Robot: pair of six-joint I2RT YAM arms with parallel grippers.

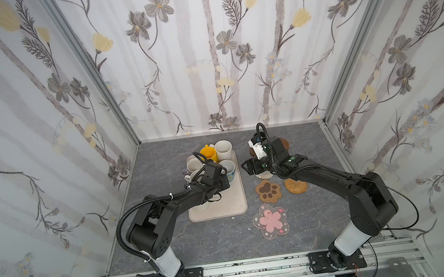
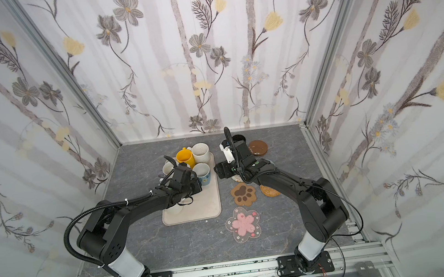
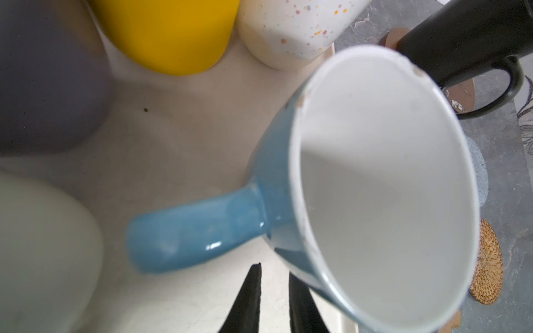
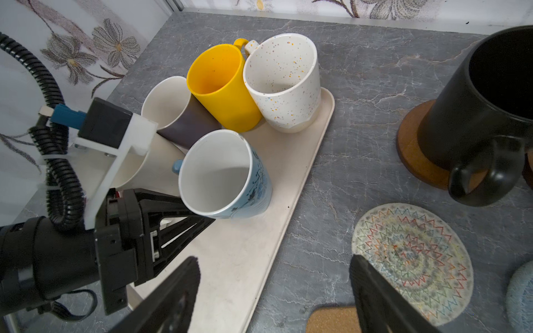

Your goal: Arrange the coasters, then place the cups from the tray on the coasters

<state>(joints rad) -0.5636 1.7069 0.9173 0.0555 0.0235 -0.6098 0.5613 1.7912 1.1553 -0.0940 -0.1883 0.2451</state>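
At the left gripper (image 3: 274,271), jaws drawn narrow, with only a slit of tray (image 3: 173,129) between them, low against the outside of the light blue cup (image 3: 375,187) just beside its handle; cannot tell whether pinching it. On the tray, that cup, white and empty inside. Packed close around it on the tray's far half: lilac cup (image 4: 187,127), yellow cup (image 4: 222,86) and speckled off-white cup (image 4: 285,86), all empty. Nearer the arm, a plain off-white cup (image 3: 37,245), and beneath the arm one more pale cup (image 1: 200,206), mostly hidden. At the right gripper (image 4: 274,297), jaws spread wide, holding nothing, hovering over the tray's long edge and the table (image 4: 360,86). Off the tray, on the table: black cup (image 4: 476,101) upright on a brown wooden coaster (image 4: 415,150); near it, bare, a second wooden coaster (image 2: 258,147), a pale woven coaster (image 4: 412,259) and a grey coaster (image 4: 522,299). Nearer the robot, also bare: paw coaster (image 1: 268,191) just beside rattan coaster (image 1: 295,185), then flower coaster (image 1: 270,221).
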